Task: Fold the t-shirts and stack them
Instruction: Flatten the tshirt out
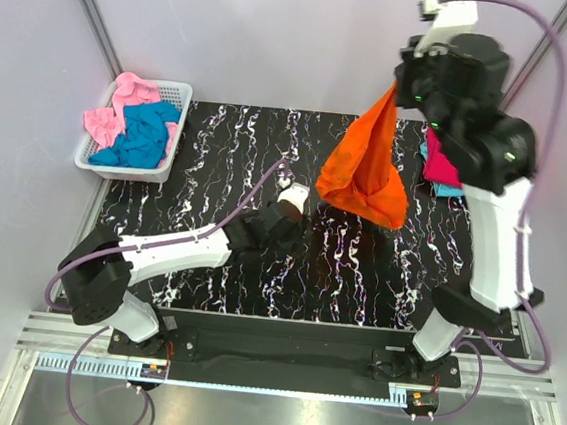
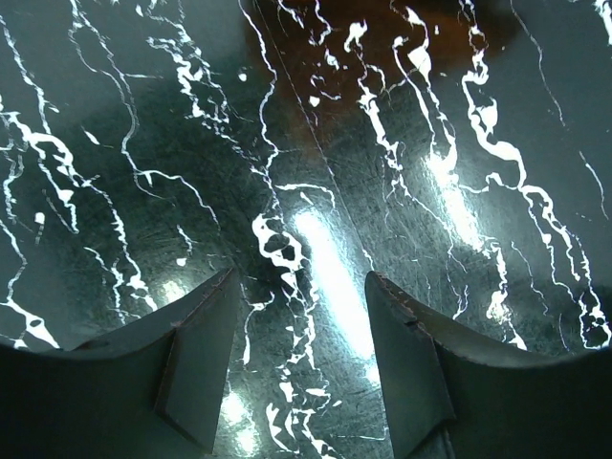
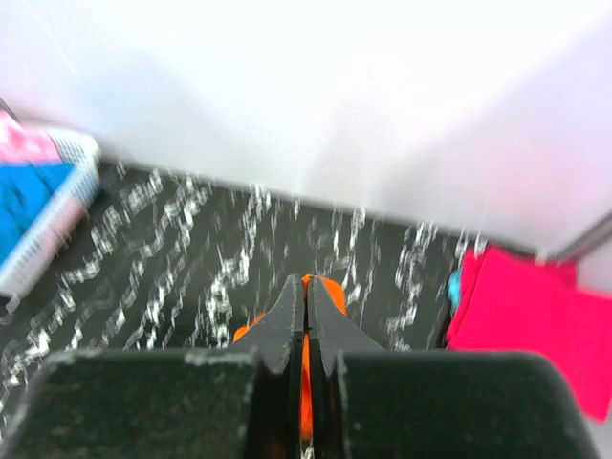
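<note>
Pinched at its top by the right hand (image 1: 397,86), jaws pressed on cloth: orange shirt (image 1: 366,170), hanging over the surface (image 1: 218,166) as a limp cone, bunched and wider below. Beside it, left hand (image 1: 292,199) spread, empty, low. Folded flat at right: crimson shirt (image 1: 439,165). Crumpled in basket (image 1: 175,89): teal shirt (image 1: 145,137), pink shirt (image 1: 124,95).

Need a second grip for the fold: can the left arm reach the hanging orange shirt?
Probably yes: the left tool, open and empty, sits just left of the orange t-shirt, nothing between them.
</note>
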Robot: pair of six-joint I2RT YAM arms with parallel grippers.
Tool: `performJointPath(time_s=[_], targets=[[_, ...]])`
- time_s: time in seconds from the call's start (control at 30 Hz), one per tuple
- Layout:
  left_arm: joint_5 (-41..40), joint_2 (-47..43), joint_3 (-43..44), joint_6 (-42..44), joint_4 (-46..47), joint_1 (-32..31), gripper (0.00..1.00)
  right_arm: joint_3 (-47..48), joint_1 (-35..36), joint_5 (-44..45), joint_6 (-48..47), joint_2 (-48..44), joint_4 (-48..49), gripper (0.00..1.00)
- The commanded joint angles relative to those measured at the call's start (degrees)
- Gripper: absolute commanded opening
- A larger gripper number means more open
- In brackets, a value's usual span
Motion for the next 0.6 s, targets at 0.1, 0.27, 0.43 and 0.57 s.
performJointPath(time_s=[0.1,0.27,0.43,0.57], targets=[[1.3,0.7,3.0,-1.8,1.6,-1.4,0.60,-2.9,0.4,-8.4,-7.2,-11.6,12.5,0.00],[8.1,-1.2,1.9,0.9,11.6,-5.3,0.58,-9.2,0.4,-12.7,-4.8,-14.6,17.3,0.00],[16.2,0.8,3.8,3.9,21.9,-10.2,0.58,-9.8,0.4,-13.9,-3.8,-13.7,17.0,0.00],[21.4,5.5,10.0,8.3,20.9,-15.1,0.57,-9.8,0.4,-14.2,-3.4,-12.7,16.4,0.00]])
